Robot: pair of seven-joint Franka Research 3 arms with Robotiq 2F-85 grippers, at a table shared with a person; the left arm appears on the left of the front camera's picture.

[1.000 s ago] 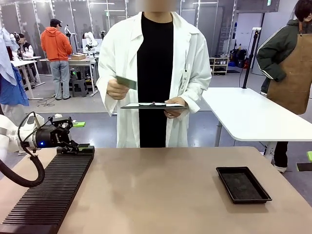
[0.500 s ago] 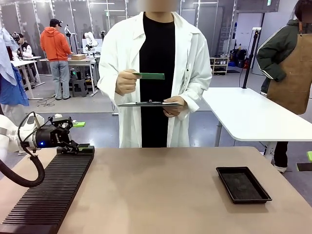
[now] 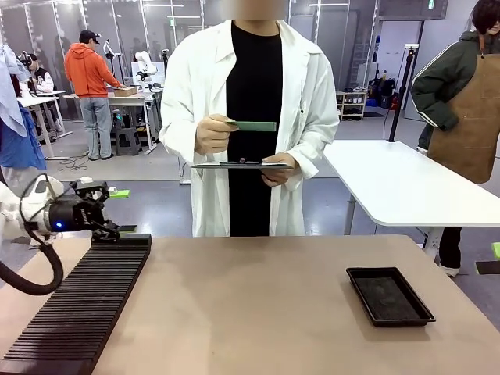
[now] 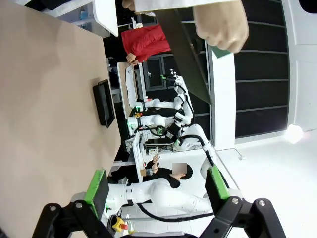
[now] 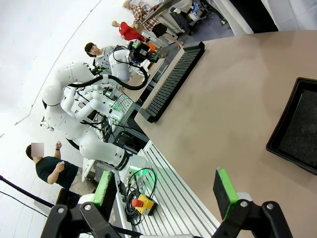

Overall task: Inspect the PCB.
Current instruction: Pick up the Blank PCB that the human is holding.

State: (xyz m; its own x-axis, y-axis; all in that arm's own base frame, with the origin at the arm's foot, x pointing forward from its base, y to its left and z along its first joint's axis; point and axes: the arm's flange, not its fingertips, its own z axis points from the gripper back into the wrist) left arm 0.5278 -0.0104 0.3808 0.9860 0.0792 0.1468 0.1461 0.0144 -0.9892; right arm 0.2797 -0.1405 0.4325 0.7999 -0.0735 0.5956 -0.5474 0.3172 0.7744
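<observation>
Sliding toward 3 o'clock, the thin flat green rectangular PCB (image 3: 254, 126) lies level in the person's hand (image 3: 212, 134) above the dark flat clipboard (image 3: 242, 165) beyond the tan table's (image 3: 258, 312) 12 o'clock edge (probably for checking), while the left gripper (image 4: 157, 184), backed toward 9 o'clock, and the right gripper (image 5: 164, 191) gape empty.

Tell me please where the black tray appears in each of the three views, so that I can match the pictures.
Front view: the black tray lies at the lower right, on the table's right part.
Left wrist view: the black tray is a small dark rectangle left of centre, near the table's edge.
Right wrist view: the black tray is at the right edge, cut off by the frame.
Shared landmark: the tan table beneath it.
</observation>
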